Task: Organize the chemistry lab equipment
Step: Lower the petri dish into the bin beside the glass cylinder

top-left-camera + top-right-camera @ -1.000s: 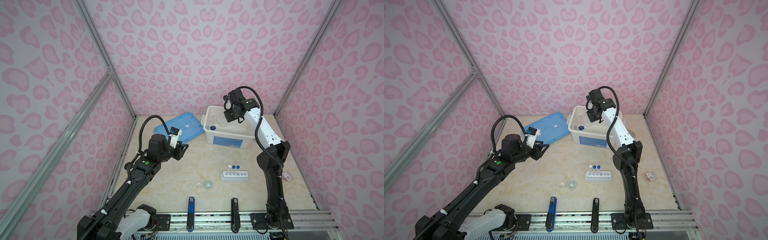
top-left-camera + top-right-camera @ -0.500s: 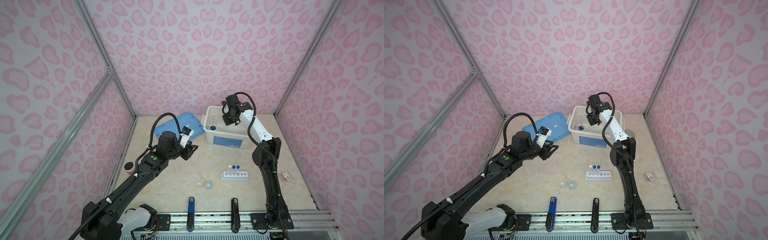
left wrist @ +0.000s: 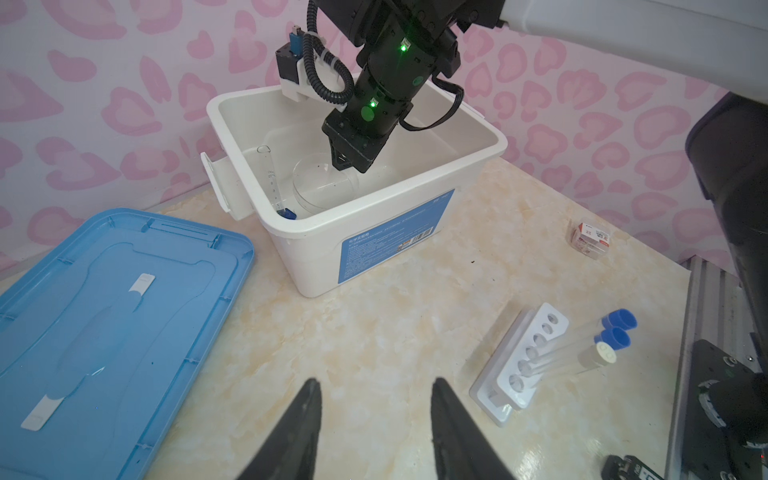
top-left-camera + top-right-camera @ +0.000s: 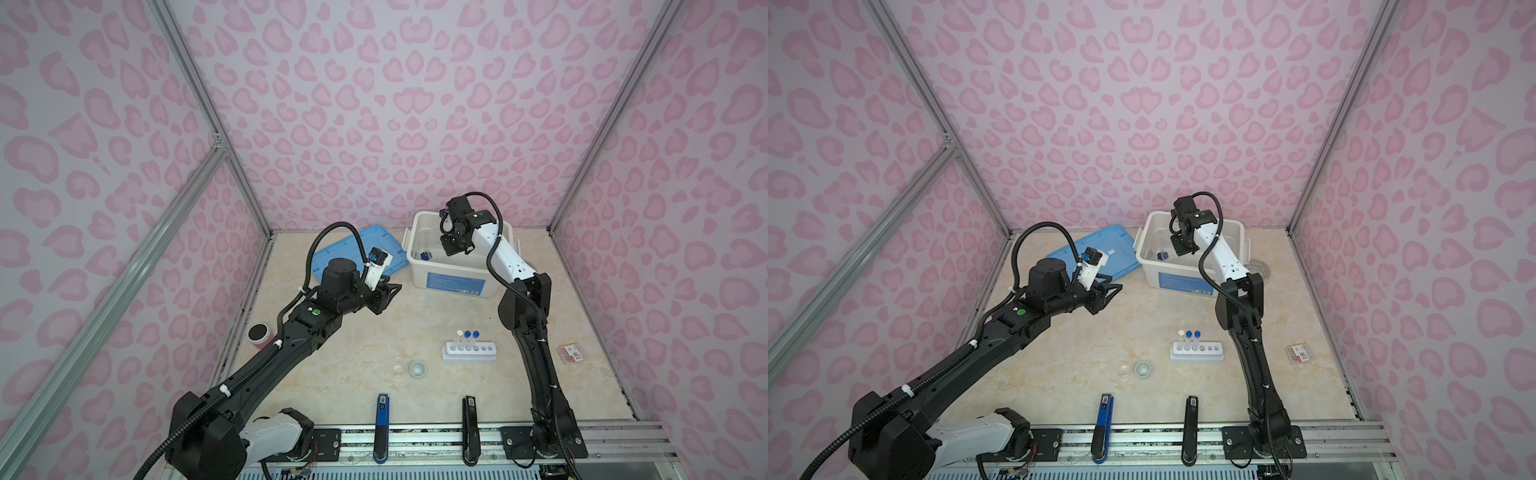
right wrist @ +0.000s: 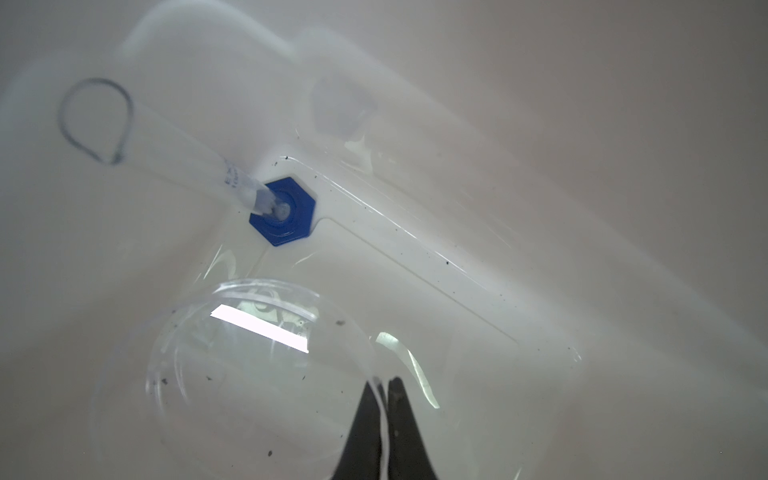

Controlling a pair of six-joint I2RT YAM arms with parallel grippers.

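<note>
My right end effector (image 5: 382, 384) is down inside the white bin (image 4: 453, 283), clenched on the rim of the clear round dish (image 5: 232, 374). The thin clear wall runs up between my two black fingertips, and the dish hangs tilted from them. Whether its lower edge touches the bin floor, I cannot tell. Just beside the dish, near a corner of the bin, the blue-based cylinder (image 5: 282, 212) stands on its hexagonal foot, with its clear tube rising close to the bin wall.

My left end effector (image 3: 376, 388) is released and empty, its jaws apart. It hovers over the bare desk (image 4: 353, 353) between the bin and the blue lid (image 3: 104, 311), which lies flat beside the bin.

Nearer the front of the desk, the white six-hole rack (image 4: 469, 353) sits well apart from the bin. Three tubes (image 4: 468, 334) stand in neighbouring holes at one end of it, one white-capped and two blue-capped. The small white cup (image 4: 417, 368) stands mouth up to the left of the rack in both top views, near it but not touching.

A pink jar (image 4: 259, 335) with a black lid sits at the desk's left edge beside my left arm. A small box (image 4: 570, 353) with a red label lies on the far side of my right arm.
</note>
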